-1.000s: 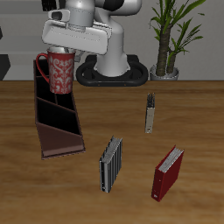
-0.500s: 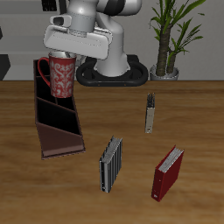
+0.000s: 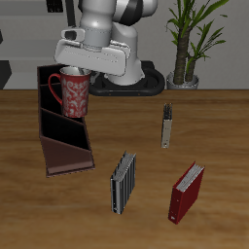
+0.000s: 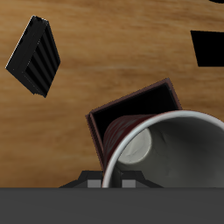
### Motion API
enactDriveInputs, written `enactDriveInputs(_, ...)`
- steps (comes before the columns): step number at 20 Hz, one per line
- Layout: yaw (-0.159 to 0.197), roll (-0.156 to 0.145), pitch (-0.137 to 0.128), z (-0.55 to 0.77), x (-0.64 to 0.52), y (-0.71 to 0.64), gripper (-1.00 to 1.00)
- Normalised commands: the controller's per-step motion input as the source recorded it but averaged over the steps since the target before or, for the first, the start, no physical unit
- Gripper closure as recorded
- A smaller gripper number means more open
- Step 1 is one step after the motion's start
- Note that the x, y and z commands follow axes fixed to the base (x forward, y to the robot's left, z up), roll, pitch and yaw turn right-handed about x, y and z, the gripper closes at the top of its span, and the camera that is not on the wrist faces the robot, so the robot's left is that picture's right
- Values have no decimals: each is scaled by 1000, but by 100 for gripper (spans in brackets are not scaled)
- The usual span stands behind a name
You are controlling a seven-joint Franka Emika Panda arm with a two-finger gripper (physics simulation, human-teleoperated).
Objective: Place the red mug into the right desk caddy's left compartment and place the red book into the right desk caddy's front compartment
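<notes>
My gripper [image 3: 76, 70] is shut on the rim of the red mug [image 3: 75, 93], which hangs upright with its handle towards the caddy's outer wall. The mug is over the middle of the right desk caddy [image 3: 64, 136], a long maroon box with its sloped low end nearest the table's front. In the wrist view the mug's pale inside [image 4: 184, 162] fills much of the frame, and a squarish walled caddy section [image 4: 109, 114] opens just under it. The red book [image 3: 187, 191] stands near the table's front edge, far from the gripper.
A grey striped book [image 3: 123, 181] [image 4: 37, 57] lies between the caddy and the red book. A small slim pale grey book [image 3: 167, 124] stands farther back. A potted plant [image 3: 185, 44] and the robot's base [image 3: 124, 80] are at the table's back.
The gripper has come down with the mug and shifted slightly towards the table's middle, so the mug now hangs lower over the caddy's middle. The books have not moved.
</notes>
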Motion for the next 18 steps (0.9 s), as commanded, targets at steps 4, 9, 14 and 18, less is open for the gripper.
enactDriveInputs(4, -21, 17, 2, -150, 61, 7, 100)
enactDriveInputs(9, -23, -15, 8, -146, 135, -51, 100)
enactDriveInputs(14, -17, -5, 15, -145, 108, -27, 100)
enactDriveInputs(18, -25, 10, 19, -265, 138, 4, 100)
